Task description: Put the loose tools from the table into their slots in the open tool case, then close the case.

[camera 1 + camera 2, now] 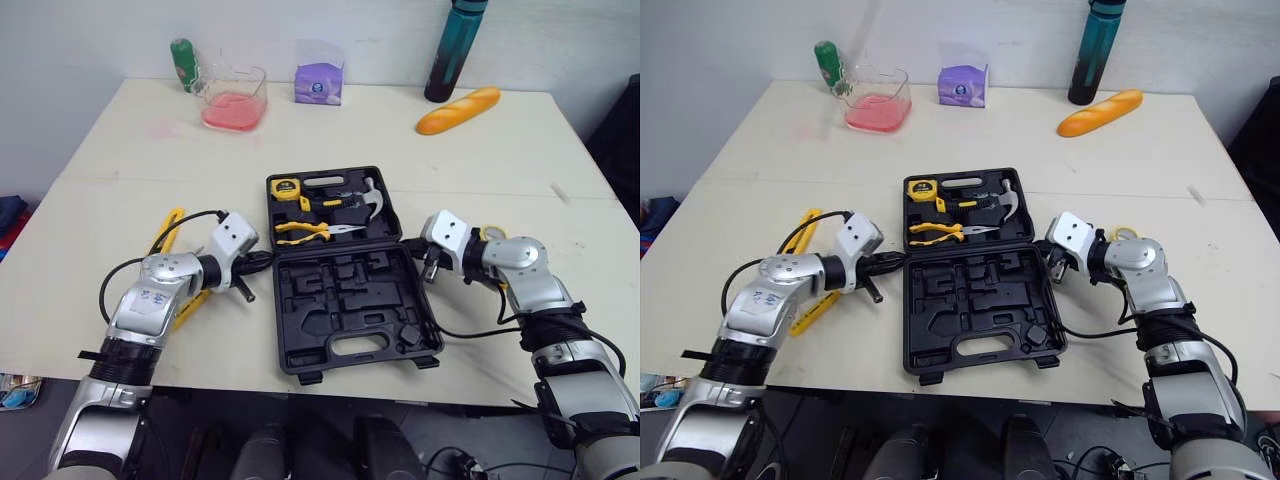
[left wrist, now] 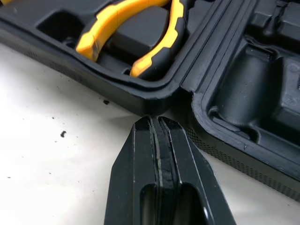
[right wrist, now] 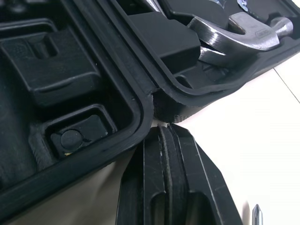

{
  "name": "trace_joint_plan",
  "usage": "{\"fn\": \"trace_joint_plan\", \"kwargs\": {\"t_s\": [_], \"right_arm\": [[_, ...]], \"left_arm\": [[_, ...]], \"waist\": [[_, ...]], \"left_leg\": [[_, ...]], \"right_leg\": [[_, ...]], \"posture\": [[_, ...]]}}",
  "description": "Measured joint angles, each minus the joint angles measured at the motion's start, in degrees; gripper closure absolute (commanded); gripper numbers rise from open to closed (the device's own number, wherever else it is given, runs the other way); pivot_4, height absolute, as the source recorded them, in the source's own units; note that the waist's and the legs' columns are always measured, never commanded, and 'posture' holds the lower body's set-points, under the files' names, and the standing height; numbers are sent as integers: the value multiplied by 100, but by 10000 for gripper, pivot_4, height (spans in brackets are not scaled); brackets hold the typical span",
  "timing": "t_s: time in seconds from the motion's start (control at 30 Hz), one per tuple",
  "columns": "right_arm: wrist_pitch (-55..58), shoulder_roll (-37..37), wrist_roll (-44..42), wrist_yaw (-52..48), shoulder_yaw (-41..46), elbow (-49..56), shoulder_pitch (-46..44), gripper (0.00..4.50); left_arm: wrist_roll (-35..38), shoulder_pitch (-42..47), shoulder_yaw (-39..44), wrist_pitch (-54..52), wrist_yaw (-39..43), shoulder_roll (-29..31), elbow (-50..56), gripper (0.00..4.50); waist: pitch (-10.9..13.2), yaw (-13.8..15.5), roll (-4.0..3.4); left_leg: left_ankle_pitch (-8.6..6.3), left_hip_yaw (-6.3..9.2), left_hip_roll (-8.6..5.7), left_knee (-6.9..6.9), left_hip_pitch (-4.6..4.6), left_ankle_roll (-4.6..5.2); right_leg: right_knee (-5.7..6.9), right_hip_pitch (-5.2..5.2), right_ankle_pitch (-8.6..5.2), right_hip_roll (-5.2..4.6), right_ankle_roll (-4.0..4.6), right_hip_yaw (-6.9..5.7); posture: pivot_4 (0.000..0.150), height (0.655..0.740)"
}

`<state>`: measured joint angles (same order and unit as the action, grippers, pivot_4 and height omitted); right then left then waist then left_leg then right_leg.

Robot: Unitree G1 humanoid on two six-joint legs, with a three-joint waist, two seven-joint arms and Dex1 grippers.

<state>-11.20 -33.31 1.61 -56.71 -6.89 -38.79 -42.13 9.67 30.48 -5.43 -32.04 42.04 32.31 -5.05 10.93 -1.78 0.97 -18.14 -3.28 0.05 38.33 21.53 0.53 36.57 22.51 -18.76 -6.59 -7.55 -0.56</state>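
Both closed, tips flanking tool case (image 1: 300, 300): left end effector (image 2: 157, 121), right end effector (image 3: 162, 128).

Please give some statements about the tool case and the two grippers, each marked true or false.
The tool case lies open. True.
The hammer lies outside the case. False: it sits in the case.
The left gripper has its fingers shut. True.
The right gripper holds the pliers. False: its fingers are shut on nothing; the pliers sit in the case.
The tape measure sits in the case. True.
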Motion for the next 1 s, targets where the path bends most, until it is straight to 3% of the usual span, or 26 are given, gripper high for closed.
{"fn": "trace_joint_plan", "kwargs": {"t_s": [0.23,0.63,1.0], "right_arm": [[123,-52,-12,-195,13,309,172,45000],[1320,-600,-437,-587,260,2656,1642,45000],[1507,-672,-474,-480,336,3011,1910,45000]], "left_arm": [[-124,96,-33,80,19,-128,-201,44507],[-342,39,-268,543,480,-71,-160,44507],[-541,-83,-358,601,553,74,136,44507]], "waist": [[0,10,0],[0,52,0],[0,50,1]], "left_leg": [[0,3,-1,-2,1,0],[-3,12,-6,-1,5,-2],[-4,14,-6,-2,4,0]], "right_leg": [[-2,0,0,-1,0,-5],[-9,-5,0,-7,0,-24],[-10,-7,0,-7,0,-24]], "posture": [[1500,7400],[1500,7400],[1500,7400]]}}
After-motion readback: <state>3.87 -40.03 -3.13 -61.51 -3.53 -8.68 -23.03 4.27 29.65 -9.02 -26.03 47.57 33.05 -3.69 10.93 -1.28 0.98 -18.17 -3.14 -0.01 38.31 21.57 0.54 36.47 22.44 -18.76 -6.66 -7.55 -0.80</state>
